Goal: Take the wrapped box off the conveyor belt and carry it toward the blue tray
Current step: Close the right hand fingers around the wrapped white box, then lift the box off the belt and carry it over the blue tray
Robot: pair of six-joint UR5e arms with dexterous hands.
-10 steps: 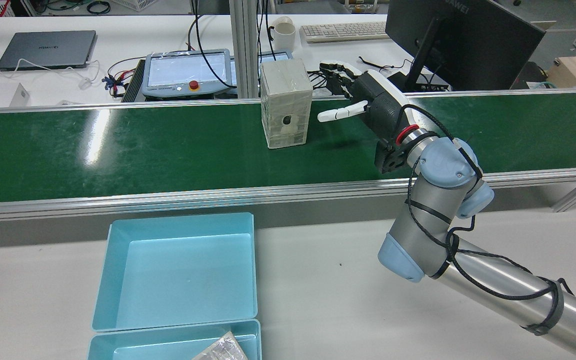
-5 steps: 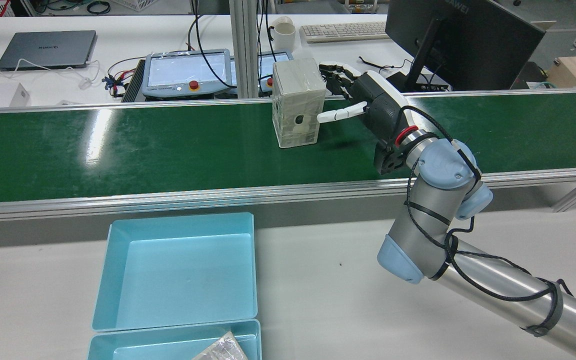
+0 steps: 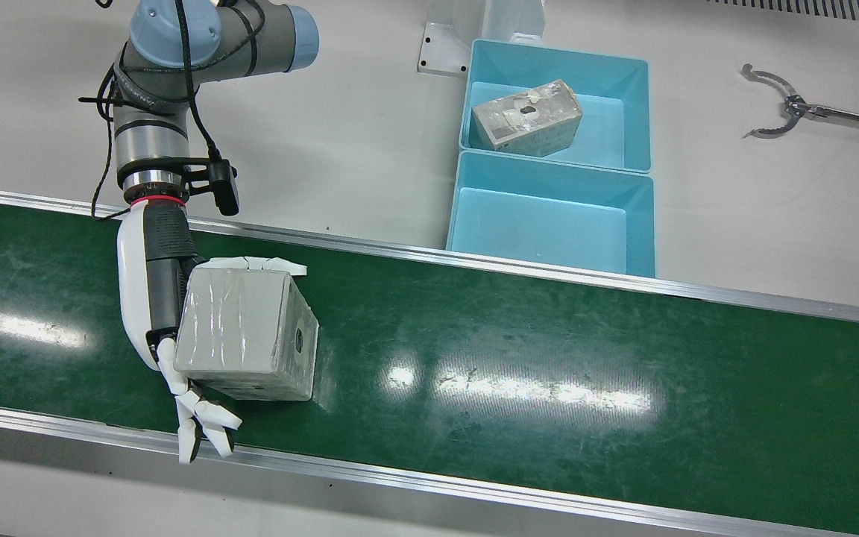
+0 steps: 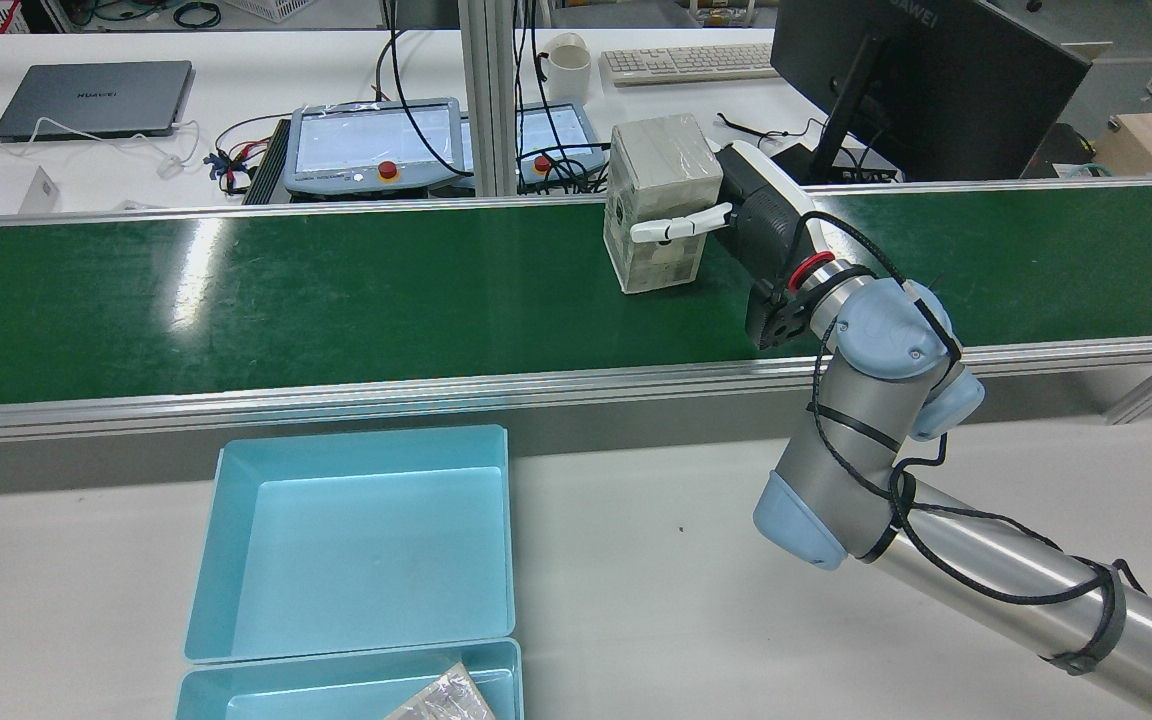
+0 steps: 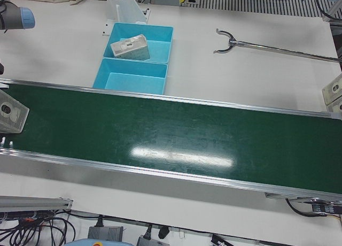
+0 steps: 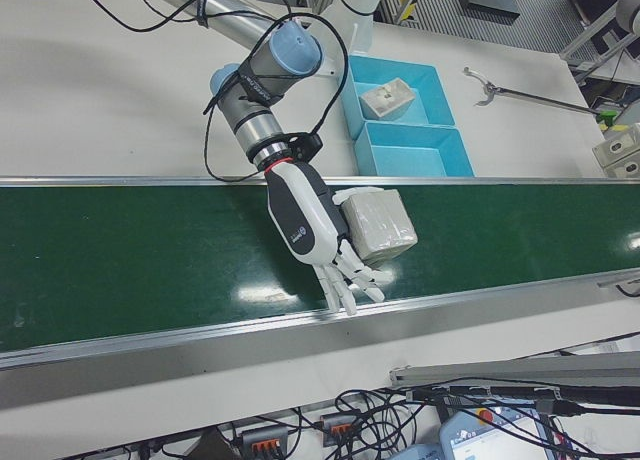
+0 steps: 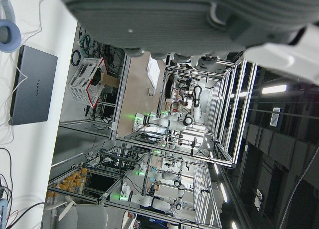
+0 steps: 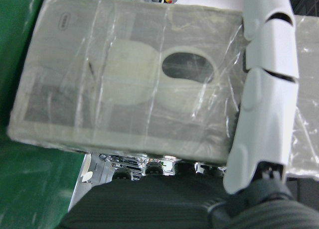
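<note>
Green belt (image 3: 549,358) lay bare between the wrapped box (image 3: 247,332) at the right hand (image 3: 157,298) and the blue tray (image 3: 552,224). Only the belt's metal rail (image 3: 549,270) stood between. Near tray empty; far tray (image 3: 556,112) held another wrapped box (image 3: 526,118). Desk (image 3: 370,142) beside the trays was open.

Rear cam high behind, front cam overhead – both share conveyor belt (image 4: 336,290)

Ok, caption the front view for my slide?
Right hand is open around the wrapped box on the green conveyor belt.
</note>
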